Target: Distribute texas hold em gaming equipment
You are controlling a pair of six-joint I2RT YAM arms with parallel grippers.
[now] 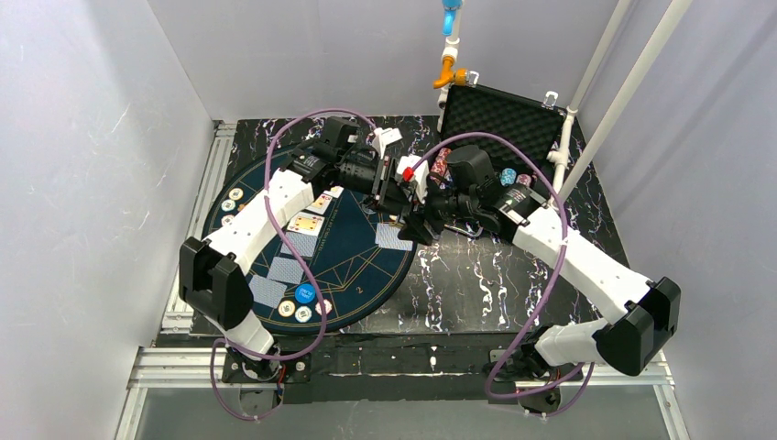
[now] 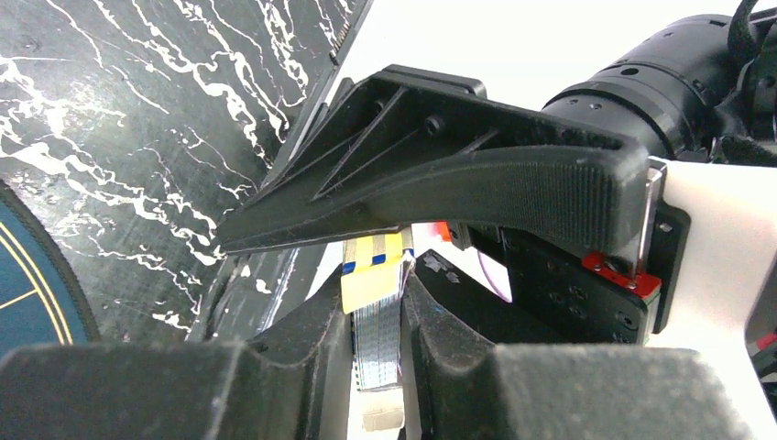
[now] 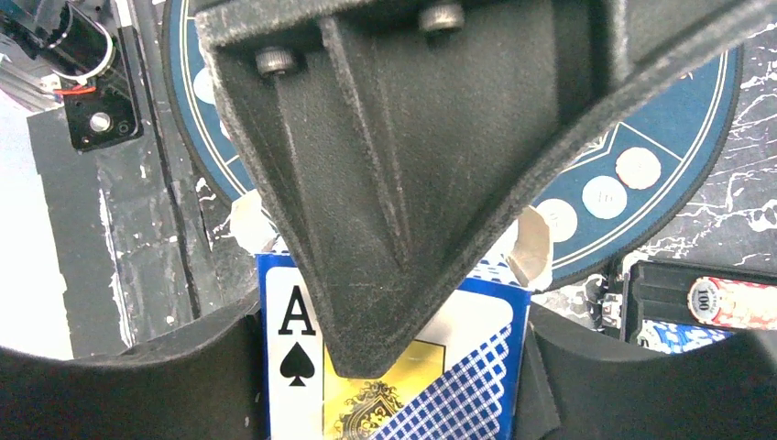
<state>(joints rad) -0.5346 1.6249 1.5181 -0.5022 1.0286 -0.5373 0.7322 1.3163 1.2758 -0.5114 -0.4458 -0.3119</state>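
Left gripper (image 2: 376, 307): you will find its fingers pressed on both flat faces of the card pack (image 2: 374, 275). In the left wrist view the pack shows edge-on, yellow and blue at the top with striped card edges below. Right gripper (image 3: 394, 362): its jaws stand partly apart and bear on the two long edges of the same pack, so both grippers hold it, over the right rim of the round mat (image 1: 362, 266). Legible on the pack's face is a large "A" over a black spade, beside a yellow panel and blue lattice print; its top flaps stand open. Playing cards (image 1: 284, 269) lie on the mat's left half, some face down and three face up with markings too small to read. One more lies face down near the right rim. Poker chips (image 1: 295, 312) sit at the mat's near edge just beside a blue button disc (image 1: 305, 293); their print cannot be read. In the black case (image 1: 508, 115) a red-and-white chip (image 3: 724, 298) reads "100". The mat carries a gold "2" near its front edge.
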